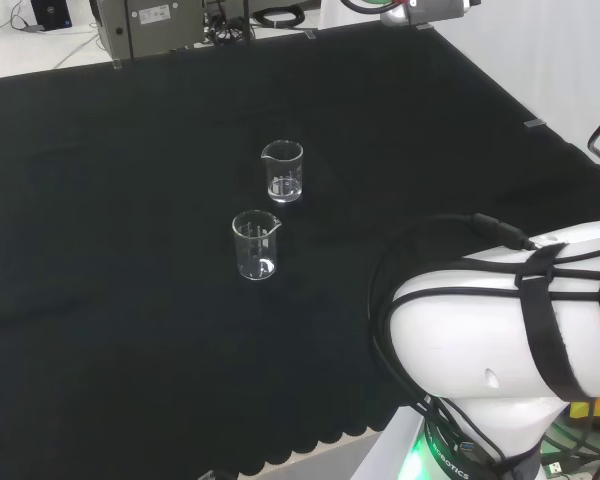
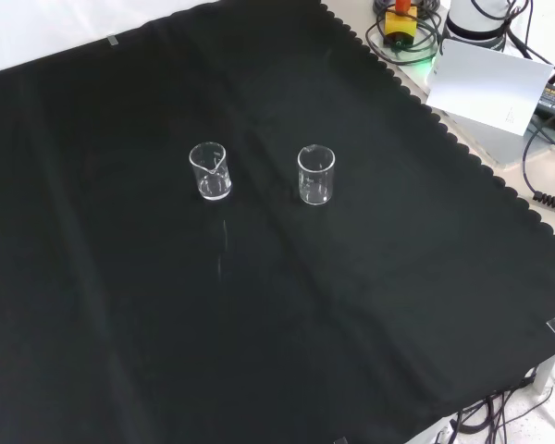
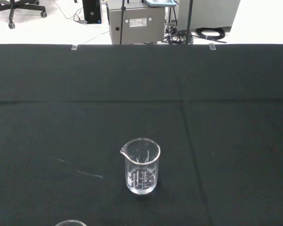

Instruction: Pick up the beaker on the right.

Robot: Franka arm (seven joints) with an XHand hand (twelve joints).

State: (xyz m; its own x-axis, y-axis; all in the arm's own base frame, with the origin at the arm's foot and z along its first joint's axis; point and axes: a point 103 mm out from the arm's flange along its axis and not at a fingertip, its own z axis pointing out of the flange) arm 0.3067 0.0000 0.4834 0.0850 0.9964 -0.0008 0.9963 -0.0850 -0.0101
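Head view: two small clear glass beakers, the farther beaker (image 1: 282, 171) and the nearer beaker (image 1: 255, 244), stood close together on the black-clothed counter (image 1: 130, 250).
Robot hand: state could not be told.
Risk: picking or toppling the wrong neighbour, both being near-invisible.

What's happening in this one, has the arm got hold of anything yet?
Not yet. Two clear glass beakers stand upright and apart on the black cloth, both seemingly empty and untouched. In the head view, one beaker stands farther off and slightly right, the other beaker nearer. The arm sits at the head view's right, away from both.
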